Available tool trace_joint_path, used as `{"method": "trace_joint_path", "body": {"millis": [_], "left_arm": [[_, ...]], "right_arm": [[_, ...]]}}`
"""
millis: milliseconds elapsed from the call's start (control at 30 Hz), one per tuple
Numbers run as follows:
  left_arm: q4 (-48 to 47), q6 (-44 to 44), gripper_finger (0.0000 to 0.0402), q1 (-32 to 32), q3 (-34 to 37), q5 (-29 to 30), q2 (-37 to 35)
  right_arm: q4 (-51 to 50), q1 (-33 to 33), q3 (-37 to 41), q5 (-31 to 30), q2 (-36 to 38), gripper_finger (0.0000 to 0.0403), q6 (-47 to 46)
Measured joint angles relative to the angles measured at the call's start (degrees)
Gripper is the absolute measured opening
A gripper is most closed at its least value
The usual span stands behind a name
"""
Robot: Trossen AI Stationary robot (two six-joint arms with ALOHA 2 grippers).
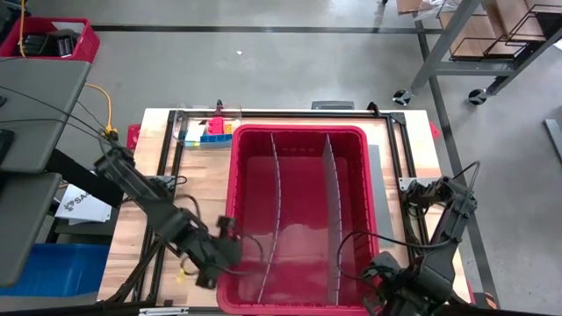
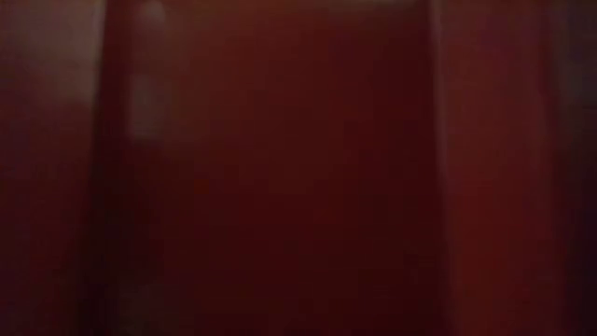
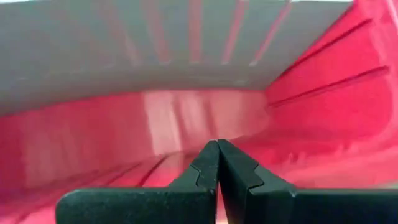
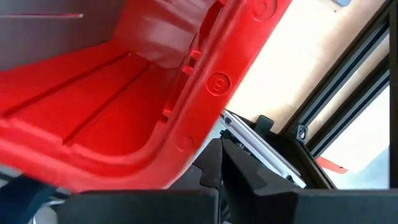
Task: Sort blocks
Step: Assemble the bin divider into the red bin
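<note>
We see a glossy, smooth red plastic bin point(image 1: 299, 132) with matt grey divider sheets point(image 1: 332, 219). The counter point(image 1: 421, 149) is light, bare-grain wood, framed by dark metal rails point(image 1: 171, 149). Tool fingers point(image 3: 199, 180) look matt black plastic. The blocks point(image 1: 215, 133) are probably shiny plastic, too small to confirm.

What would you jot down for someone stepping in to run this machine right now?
Left gripper: shut, empty, at the near left corner of the red bin.
Right gripper: shut, empty, at the bin's near right corner.
Blocks: a small pile in a clear plastic tray just beyond the bin's far left corner.
Bin: two grey dividers make three compartments; no blocks in them.
Done: nothing sorted.
Left: every block.
</note>
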State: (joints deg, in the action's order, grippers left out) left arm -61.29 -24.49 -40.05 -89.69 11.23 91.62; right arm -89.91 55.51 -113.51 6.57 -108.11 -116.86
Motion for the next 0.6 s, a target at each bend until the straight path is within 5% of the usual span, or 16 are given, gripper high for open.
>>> {"method": "trace_joint_path", "body": {"millis": [400, 600], "left_arm": [[-4.2, -4.1, 0.0000, 1.6, 0.0, 14.9, -14.2], [-5.1, -8.8, 0.0000, -0.5, 0.8, 11.4, -17.6]], "right_arm": [[2.6, 0.5, 0.0, -0.5, 4.4, 0.0000, 7.8], [9.3, 0.4, 0.0, -0.4, 6.9, 0.0000, 15.4]]}}
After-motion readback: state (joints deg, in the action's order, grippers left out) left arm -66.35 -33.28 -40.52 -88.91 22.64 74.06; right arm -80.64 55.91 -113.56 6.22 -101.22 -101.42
